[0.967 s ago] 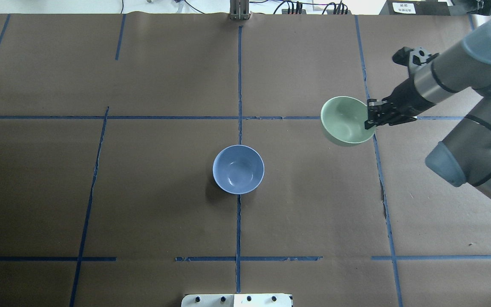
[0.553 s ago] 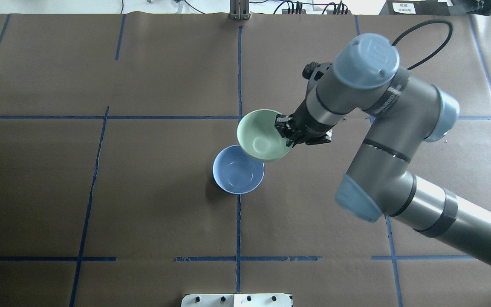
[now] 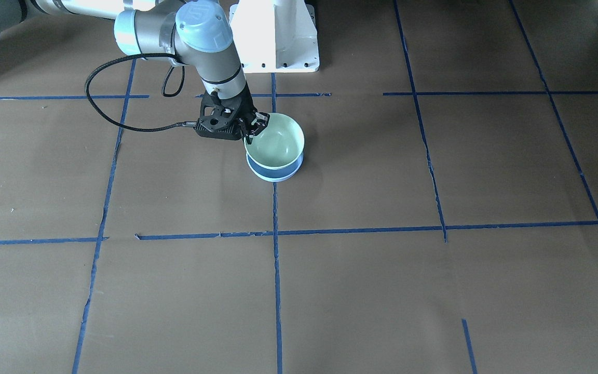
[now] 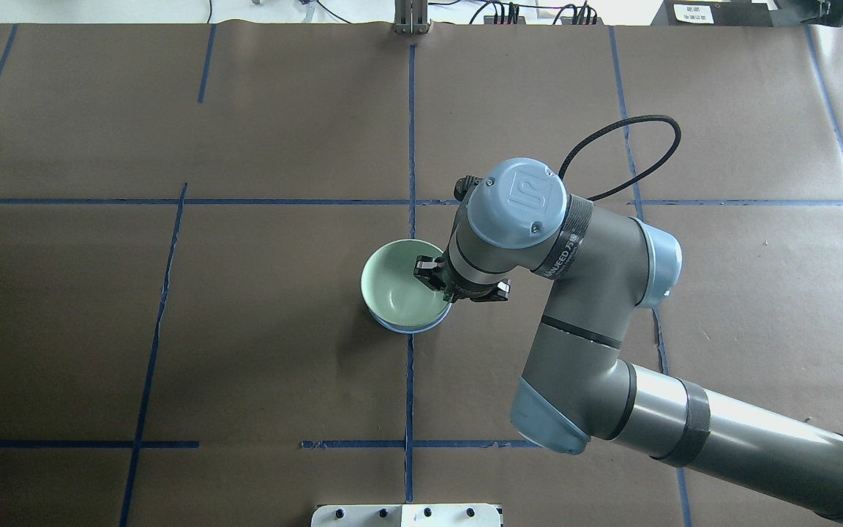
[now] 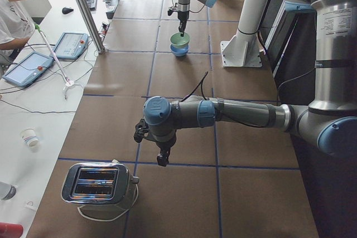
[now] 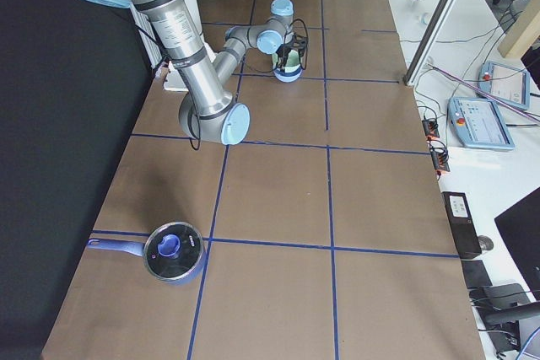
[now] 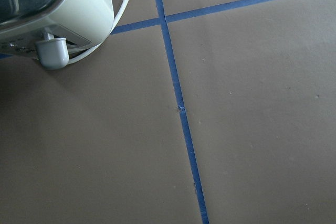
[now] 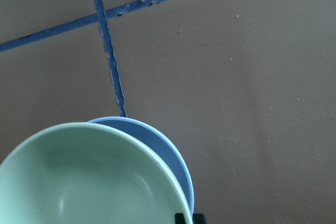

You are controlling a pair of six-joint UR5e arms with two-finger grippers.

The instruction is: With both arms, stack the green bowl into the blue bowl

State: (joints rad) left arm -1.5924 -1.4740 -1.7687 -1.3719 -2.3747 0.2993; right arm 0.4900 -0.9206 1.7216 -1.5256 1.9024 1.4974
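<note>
Right gripper [image 3: 253, 130] on green bowl [image 3: 278, 144] (rim)

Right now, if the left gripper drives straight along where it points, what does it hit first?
The left gripper points down, so most likely the bare table paper near a blue tape line. The toaster sits off to one side, apparently clear of that line.
</note>
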